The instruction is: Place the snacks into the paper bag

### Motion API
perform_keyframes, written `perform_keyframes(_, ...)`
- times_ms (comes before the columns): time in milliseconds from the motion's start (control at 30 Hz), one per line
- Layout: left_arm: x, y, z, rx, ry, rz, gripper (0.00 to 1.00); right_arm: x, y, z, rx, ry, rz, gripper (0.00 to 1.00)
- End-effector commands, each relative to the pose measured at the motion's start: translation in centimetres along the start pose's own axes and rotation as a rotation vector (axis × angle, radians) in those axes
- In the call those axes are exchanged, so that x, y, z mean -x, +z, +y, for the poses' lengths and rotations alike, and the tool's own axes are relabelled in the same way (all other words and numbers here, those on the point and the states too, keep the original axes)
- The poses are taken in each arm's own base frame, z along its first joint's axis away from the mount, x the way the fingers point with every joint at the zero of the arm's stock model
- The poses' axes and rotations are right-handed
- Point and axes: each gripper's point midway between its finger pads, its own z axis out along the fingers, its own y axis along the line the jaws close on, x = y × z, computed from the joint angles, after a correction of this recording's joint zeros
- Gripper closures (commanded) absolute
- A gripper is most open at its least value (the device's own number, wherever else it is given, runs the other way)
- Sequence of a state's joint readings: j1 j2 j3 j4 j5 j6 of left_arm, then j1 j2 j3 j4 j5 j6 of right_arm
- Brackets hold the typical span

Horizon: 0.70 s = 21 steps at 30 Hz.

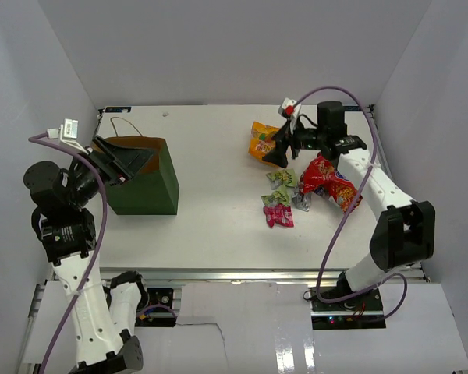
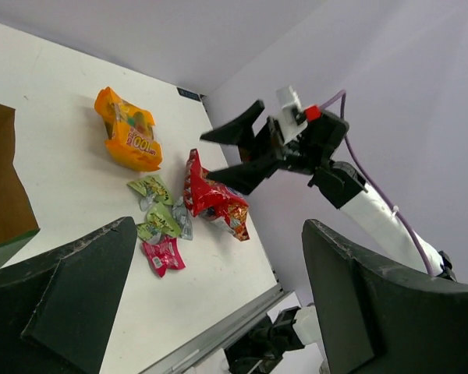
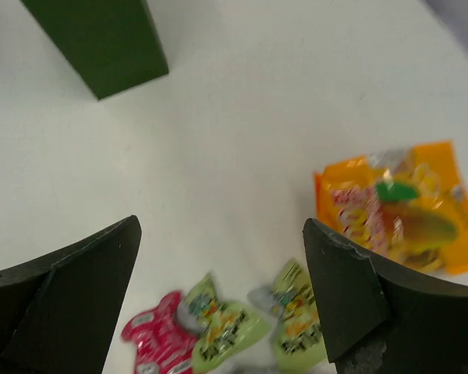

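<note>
Our right jaws stand wide open and empty above the snacks (image 1: 312, 179), scattered on the white surface (image 1: 218, 171), seemingly ready to pick one. Our left jaws, also open and empty, hover at the paper bag (image 1: 148, 191) mouth, perhaps to steady it.

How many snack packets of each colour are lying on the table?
Orange pouch: 1
Red chip bag: 1
Green sachets: 2
Pink sachet: 1
Silver sachet: 1
Total: 6
</note>
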State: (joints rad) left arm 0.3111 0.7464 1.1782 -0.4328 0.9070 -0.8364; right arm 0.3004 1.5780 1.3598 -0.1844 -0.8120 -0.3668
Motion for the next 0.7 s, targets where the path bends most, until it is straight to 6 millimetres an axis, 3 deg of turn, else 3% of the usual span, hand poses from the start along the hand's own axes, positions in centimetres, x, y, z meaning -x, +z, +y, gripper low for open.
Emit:
perform_keyframes(0, -0.5, 0.7, 0.0, -0.034, -0.017, 0.048, 0.02, -3.7, -2.5, 2.3, 0.016, -0.004, 0.084, 0.09)
perform_keyframes(33, -0.6, 1.0, 0.2, -0.030, -0.021, 0.052, 0.02, -5.2, -3.3, 2.9, 0.009, 0.027, 0.104, 0.09)
perform_keyframes(167, -1.5, 3.9, 0.8, -0.026, -0.027, 0.101, 0.02, -7.0, -4.3, 3.8, -0.001, 0.066, 0.125, 0.09)
perform_keyframes(200, -3.9, 5.8, -0.2, -0.072, -0.029, 0.194, 0.02, -7.2, -4.6, 3.7, -0.011, 0.071, 0.129, 0.09)
perform_keyframes(267, -5.4, 8.6, -0.4, -0.033, 0.002, 0.207, 0.02, -7.1, -4.9, 3.6, -0.021, 0.075, 0.131, 0.09)
perform_keyframes(300, -8.0, 9.7, -3.5, -0.104, 0.034, 0.280, 0.02, -7.1, -5.1, 3.4, -0.031, 0.077, 0.134, 0.08)
perform_keyframes(367, -10.8, 13.3, -2.7, -0.037, 0.077, 0.327, 0.02, -6.8, -5.7, 2.8, -0.062, 0.078, 0.137, 0.08)
perform_keyframes(400, -12.6, 13.9, -4.6, -0.072, 0.092, 0.368, 0.02, -7.3, -6.1, 2.4, -0.092, 0.095, 0.161, 0.07)
perform_keyframes(433, -13.8, 14.9, -4.6, -0.053, 0.103, 0.388, 0.02, -7.6, -6.7, 1.7, -0.133, 0.112, 0.177, 0.07)
perform_keyframes(467, -15.6, 16.8, -3.0, 0.020, 0.128, 0.404, 0.02, -8.0, -7.1, 1.2, -0.169, 0.127, 0.196, 0.07)
perform_keyframes(500, -17.8, 17.1, -3.5, 0.033, 0.145, 0.441, 0.02, -9.1, -7.9, 0.2, -0.253, 0.165, 0.247, 0.07)
perform_keyframes(533, -18.6, 17.7, -3.3, 0.064, 0.152, 0.440, 0.02, -9.9, -8.8, -0.7, -0.315, 0.196, 0.274, 0.06)
perform_keyframes(567, -20.5, 18.7, -2.0, 0.128, 0.136, 0.464, 0.04, -10.6, -9.5, -1.1, -0.354, 0.218, 0.295, 0.06)
perform_keyframes(667, -23.7, 19.7, 0.3, 0.256, 0.117, 0.471, 0.08, -12.9, -11.9, -2.3, -0.465, 0.313, 0.337, 0.06)
